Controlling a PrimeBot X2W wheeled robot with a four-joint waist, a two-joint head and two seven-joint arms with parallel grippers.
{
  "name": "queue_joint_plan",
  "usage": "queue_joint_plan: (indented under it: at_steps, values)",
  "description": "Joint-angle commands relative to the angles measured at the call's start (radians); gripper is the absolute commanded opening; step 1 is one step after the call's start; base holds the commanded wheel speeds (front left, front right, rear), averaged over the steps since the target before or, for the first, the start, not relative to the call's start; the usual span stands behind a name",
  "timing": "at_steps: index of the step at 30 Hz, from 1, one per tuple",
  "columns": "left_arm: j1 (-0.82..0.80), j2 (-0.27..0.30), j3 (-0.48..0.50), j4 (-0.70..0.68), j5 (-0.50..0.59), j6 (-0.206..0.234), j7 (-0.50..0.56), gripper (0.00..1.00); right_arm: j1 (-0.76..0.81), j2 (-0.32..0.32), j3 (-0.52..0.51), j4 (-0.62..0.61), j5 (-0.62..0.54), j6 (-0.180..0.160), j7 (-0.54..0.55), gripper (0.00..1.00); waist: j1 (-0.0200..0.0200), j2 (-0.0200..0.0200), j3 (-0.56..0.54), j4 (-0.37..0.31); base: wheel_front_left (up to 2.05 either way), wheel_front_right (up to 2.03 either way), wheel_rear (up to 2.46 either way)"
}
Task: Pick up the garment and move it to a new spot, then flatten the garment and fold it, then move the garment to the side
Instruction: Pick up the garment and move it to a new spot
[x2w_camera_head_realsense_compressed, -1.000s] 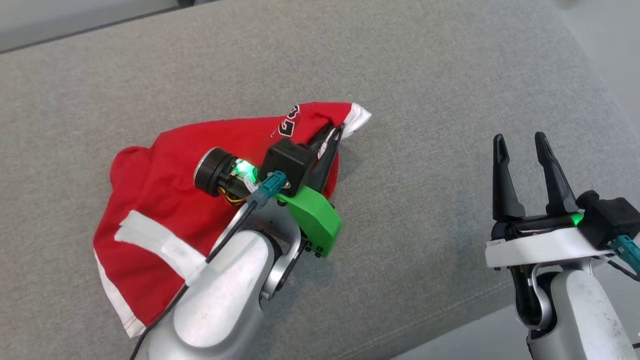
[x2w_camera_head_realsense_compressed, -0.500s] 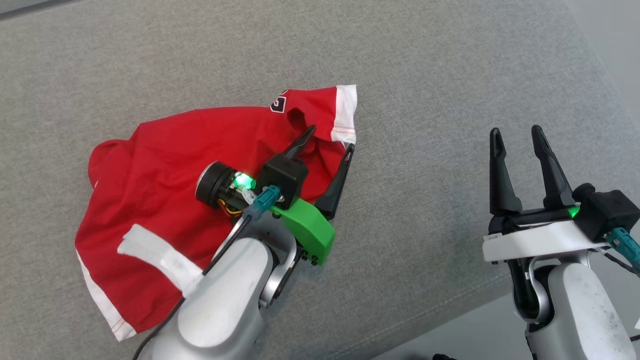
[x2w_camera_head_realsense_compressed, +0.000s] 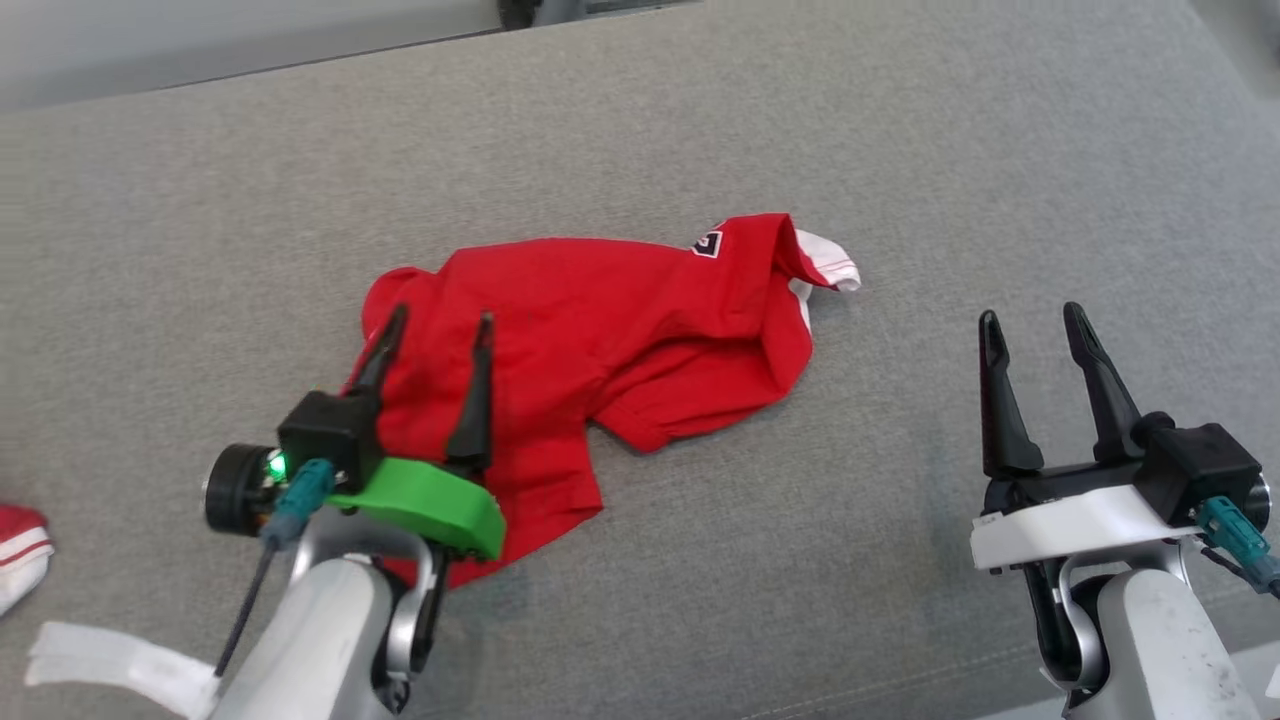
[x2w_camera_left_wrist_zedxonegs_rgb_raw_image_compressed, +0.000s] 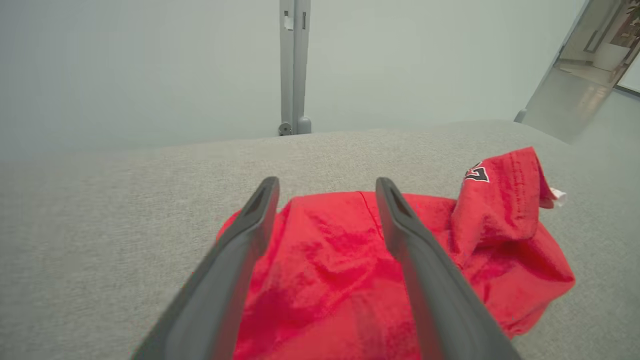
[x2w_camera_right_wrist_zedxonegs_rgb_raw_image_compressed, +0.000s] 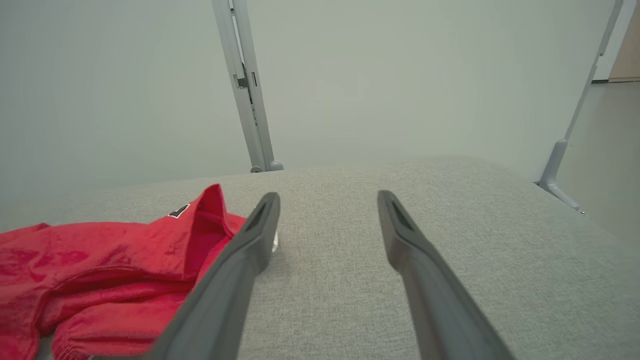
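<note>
The garment (x2w_camera_head_realsense_compressed: 620, 340) is a red shirt with white trim and a black-and-white patch, lying crumpled on the grey cushion (x2w_camera_head_realsense_compressed: 900, 170). My left gripper (x2w_camera_head_realsense_compressed: 440, 322) hovers open over the garment's left end, nothing between its fingers. In the left wrist view the garment (x2w_camera_left_wrist_zedxonegs_rgb_raw_image_compressed: 340, 270) spreads under and beyond the open fingers (x2w_camera_left_wrist_zedxonegs_rgb_raw_image_compressed: 405, 235). My right gripper (x2w_camera_head_realsense_compressed: 1030, 320) stands open over bare cushion to the right of the garment. The right wrist view shows the garment (x2w_camera_right_wrist_zedxonegs_rgb_raw_image_compressed: 100, 265) at the lower left, beside the left finger (x2w_camera_right_wrist_zedxonegs_rgb_raw_image_compressed: 250, 245).
Another red-and-white piece of cloth (x2w_camera_head_realsense_compressed: 20, 550) lies at the left edge. A white strip (x2w_camera_head_realsense_compressed: 120, 655) lies at the lower left near my left forearm. The cushion's front edge runs along the lower right. A grey post (x2w_camera_left_wrist_zedxonegs_rgb_raw_image_compressed: 294, 65) stands behind the cushion.
My left gripper opened and let go of the garment's sleeve, then drew back to the garment's left end. The garment now lies slack. The head camera has shifted. The right gripper moved slightly and stayed open.
</note>
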Motion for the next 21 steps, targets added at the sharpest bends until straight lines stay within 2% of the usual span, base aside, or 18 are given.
queue_joint_plan:
  at_steps: [1,4,10,21]
  values:
    - [0.026,0.013,0.016,-0.008,-0.013,0.012,-0.01,1.0,0.015,-0.003,-0.007,0.001,-0.01,0.0,-0.003,1.0,0.0,-0.0001,-0.068,0.091,0.0,0.0,0.0]
    - [0.06,0.045,0.063,-0.031,-0.027,0.04,-0.026,1.0,0.028,-0.003,-0.015,-0.003,-0.022,0.0,-0.003,1.0,0.0,-0.0001,-0.077,0.127,0.0,0.0,0.0]
    - [0.127,0.101,0.119,-0.07,-0.041,0.064,-0.041,1.0,0.053,-0.003,-0.019,0.003,-0.042,0.0,-0.003,1.0,0.0,-0.0001,-0.105,0.164,0.0,0.0,0.0]
    - [0.198,0.123,0.107,-0.13,-0.052,0.065,-0.018,1.0,0.101,-0.003,-0.021,-0.009,-0.05,0.0,0.014,1.0,0.0,-0.0001,-0.155,0.163,0.0,0.0,0.0]
